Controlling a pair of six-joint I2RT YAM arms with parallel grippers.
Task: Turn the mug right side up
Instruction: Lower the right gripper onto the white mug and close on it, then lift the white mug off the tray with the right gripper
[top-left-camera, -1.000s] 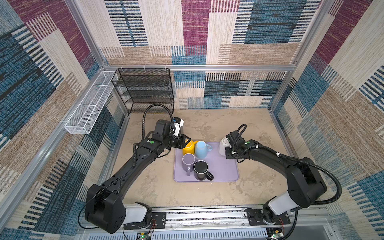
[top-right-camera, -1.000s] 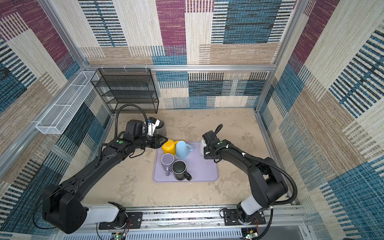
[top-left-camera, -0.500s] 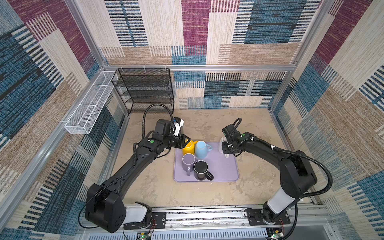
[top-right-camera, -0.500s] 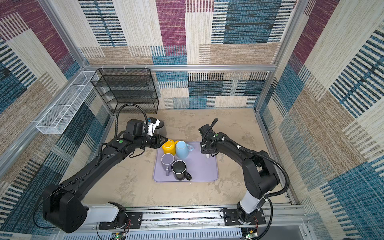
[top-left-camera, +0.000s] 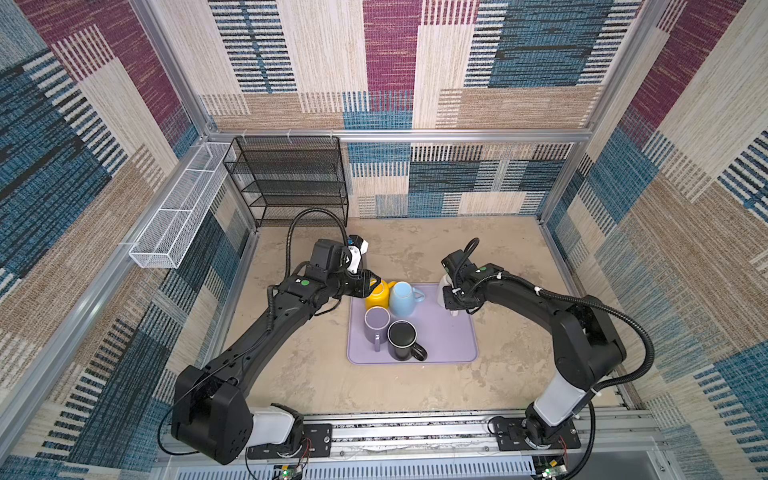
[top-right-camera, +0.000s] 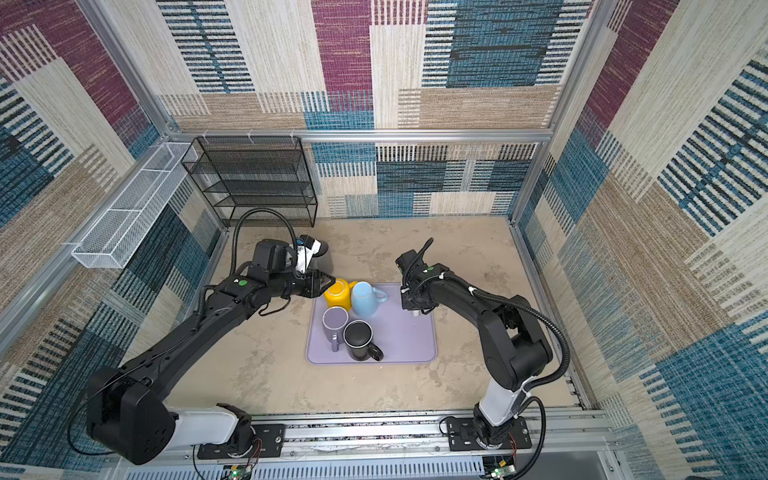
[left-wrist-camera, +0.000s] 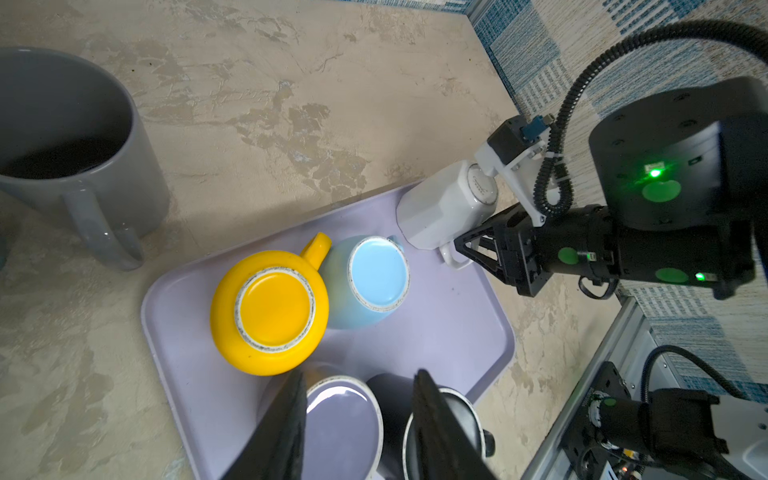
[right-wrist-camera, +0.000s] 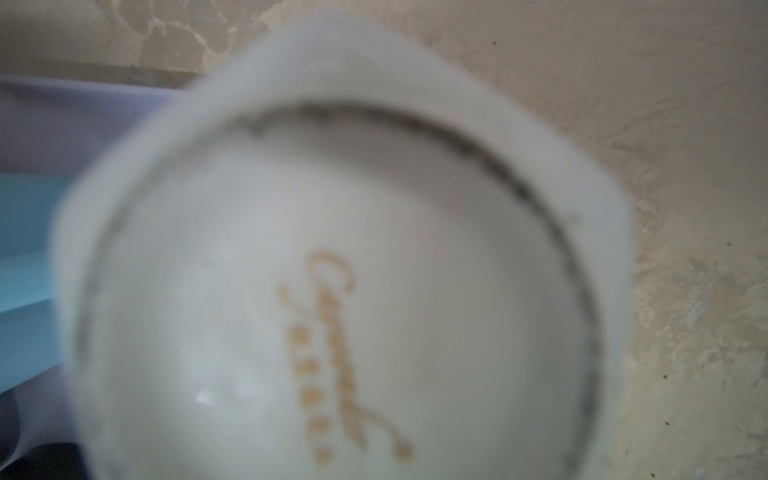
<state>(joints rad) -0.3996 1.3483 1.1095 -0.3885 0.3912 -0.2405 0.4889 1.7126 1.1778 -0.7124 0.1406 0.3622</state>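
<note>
Taking hold of the mug appears to be the step in hand. In both top views the right gripper (top-left-camera: 454, 309) points down at the far right corner of the purple tray (top-left-camera: 449, 345). The right arm bends over this corner with its elbow raised, so it covers nearly all of the white mug (top-left-camera: 444, 282); only a small white part shows beside the wrist. The left arm stretches well above the desk. The left gripper (top-left-camera: 371, 286) hovers higher than the yellow mug (top-left-camera: 379, 293) at the tray's far left corner and holds nothing.

In the left wrist view the white mug (left-wrist-camera: 440, 208) stands bottom up on that far right corner, perhaps a little tilted. The right gripper (left-wrist-camera: 463, 249) meets it from the side, and its jaws are closing on the handle (left-wrist-camera: 452, 261). The fingers (left-wrist-camera: 291, 424) of the left gripper are apart, with nothing between them, above the lilac mug (left-wrist-camera: 345, 424) and the black mug (left-wrist-camera: 395, 415).

In the right wrist view the blurred bottom of the white mug (right-wrist-camera: 332, 291) fills the picture; the jaws are not seen there.

The next move probably calls for a firm pinch, a lift clear of the tray and of the blue mug (left-wrist-camera: 374, 274), then a half turn of the wrist so that the mouth looks up.
</note>
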